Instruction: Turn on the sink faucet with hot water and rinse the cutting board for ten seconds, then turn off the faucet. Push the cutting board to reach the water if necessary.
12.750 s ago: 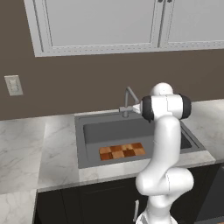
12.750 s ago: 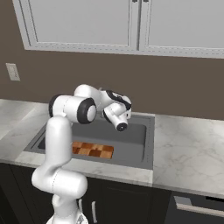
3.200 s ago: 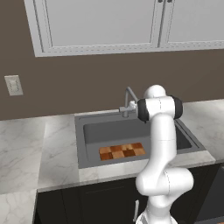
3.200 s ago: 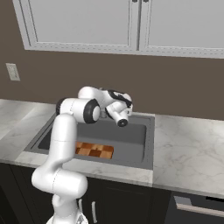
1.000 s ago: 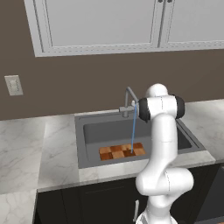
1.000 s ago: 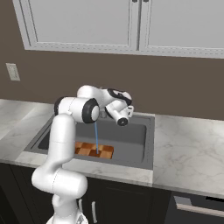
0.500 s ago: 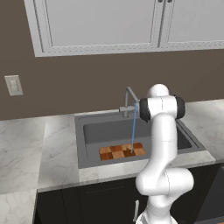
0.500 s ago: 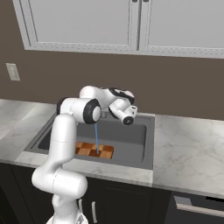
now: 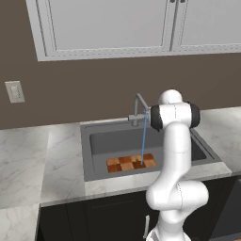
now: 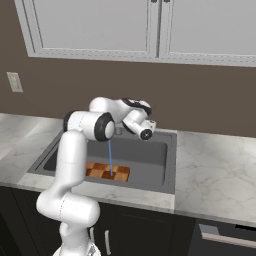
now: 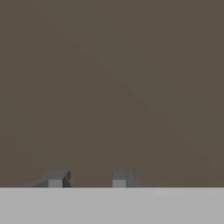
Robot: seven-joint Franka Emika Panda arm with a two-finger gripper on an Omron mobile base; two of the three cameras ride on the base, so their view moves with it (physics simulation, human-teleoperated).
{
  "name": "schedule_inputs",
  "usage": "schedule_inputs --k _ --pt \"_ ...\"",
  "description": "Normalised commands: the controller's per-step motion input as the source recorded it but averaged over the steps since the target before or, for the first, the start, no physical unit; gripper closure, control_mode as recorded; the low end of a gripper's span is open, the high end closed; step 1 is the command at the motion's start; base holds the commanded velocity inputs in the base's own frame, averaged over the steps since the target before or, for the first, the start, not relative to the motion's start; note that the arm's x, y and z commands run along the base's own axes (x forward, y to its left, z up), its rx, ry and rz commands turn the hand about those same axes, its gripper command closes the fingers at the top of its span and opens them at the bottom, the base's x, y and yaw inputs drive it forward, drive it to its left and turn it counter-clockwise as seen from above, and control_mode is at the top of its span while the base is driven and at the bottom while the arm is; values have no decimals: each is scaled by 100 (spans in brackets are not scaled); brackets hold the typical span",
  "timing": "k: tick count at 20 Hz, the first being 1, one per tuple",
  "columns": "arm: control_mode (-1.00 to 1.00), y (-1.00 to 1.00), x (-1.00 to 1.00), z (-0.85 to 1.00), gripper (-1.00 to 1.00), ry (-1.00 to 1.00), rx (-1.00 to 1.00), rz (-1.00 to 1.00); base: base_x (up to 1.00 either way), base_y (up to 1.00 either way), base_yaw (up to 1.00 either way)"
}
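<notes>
One water [image 9: 142, 141] stream hits cutting board [image 9: 131, 163] in sink [image 9: 89, 157]; no readable writing; pincer [image 11: 87, 180] parted, empty.

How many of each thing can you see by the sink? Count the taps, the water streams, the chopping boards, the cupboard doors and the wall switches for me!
Faucet: 1
Water stream: 1
Cutting board: 1
Sink: 1
Cupboard doors: 4
Wall switch: 1
Total: 9
</notes>
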Motion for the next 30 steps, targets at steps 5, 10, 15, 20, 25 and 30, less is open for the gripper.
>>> schedule_inputs --k 5,10,15,20,25,30 --pt "-100 -62 -52 -7 100 5 0 1 0 0 0" --pt "-100 -70 -61 -8 100 4 0 1 0 0 0" --pt "-100 -95 -76 -10 100 0 1 3 0 0 0" --pt "-100 -87 -68 -8 100 1 0 1 0 0 0" --pt "-100 -59 -35 -1 100 1 0 0 0 0 0" --pt "-100 -31 -1 0 100 0 0 0 0 0 0"
